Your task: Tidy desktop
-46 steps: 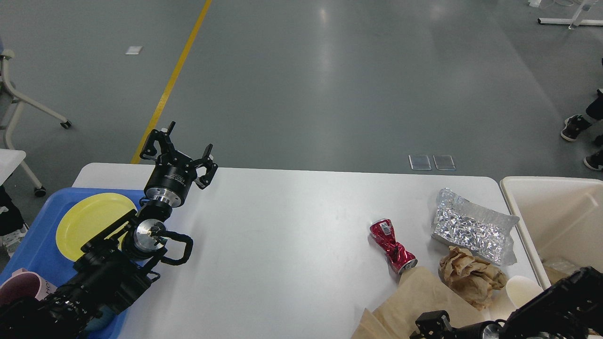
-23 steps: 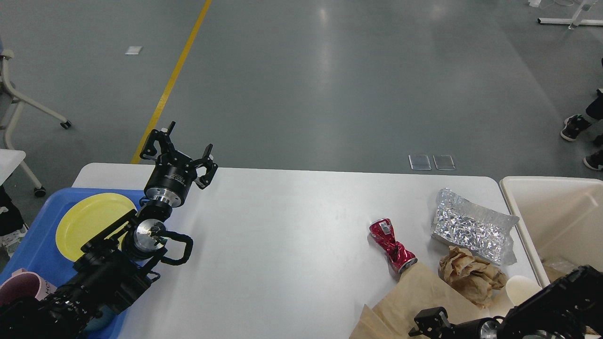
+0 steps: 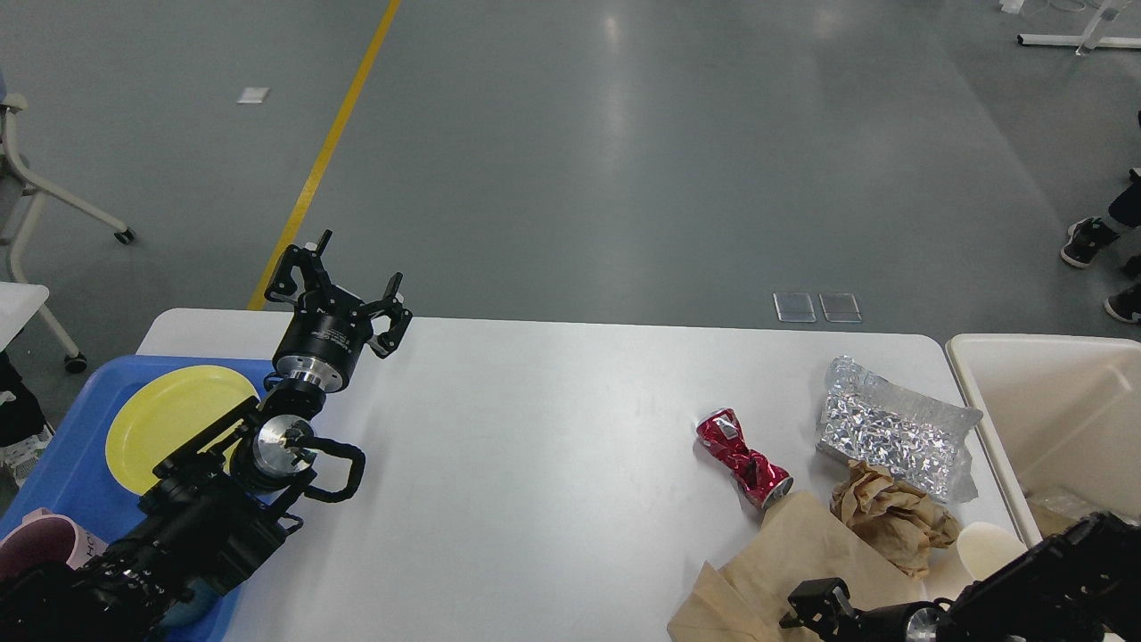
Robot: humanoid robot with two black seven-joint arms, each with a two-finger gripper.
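Note:
The white desktop [image 3: 553, 446] fills the middle of the head view. At its right end lie a crushed red can [image 3: 744, 459], a silver foil bag [image 3: 891, 432], a crumpled brown paper ball [image 3: 891, 522], a flat brown paper bag [image 3: 802, 571] and a white paper cup [image 3: 985, 548]. My left gripper [image 3: 343, 290] is open and empty, held above the table's far left edge. My right gripper [image 3: 816, 611] is at the bottom edge, at the near end of the brown paper bag. It is dark and partly cut off, so its fingers cannot be told apart.
A blue tray [image 3: 62, 464] at the left holds a yellow plate [image 3: 169, 419] and a pink cup [image 3: 40, 544]. A cream-white bin [image 3: 1052, 419] stands at the table's right end. A wheeled chair leg [image 3: 53, 196] stands on the floor at far left.
The flat brown paper bag has slid away from me, and the red can touching it has turned. My right arm has shifted a little. The left arm has not moved.

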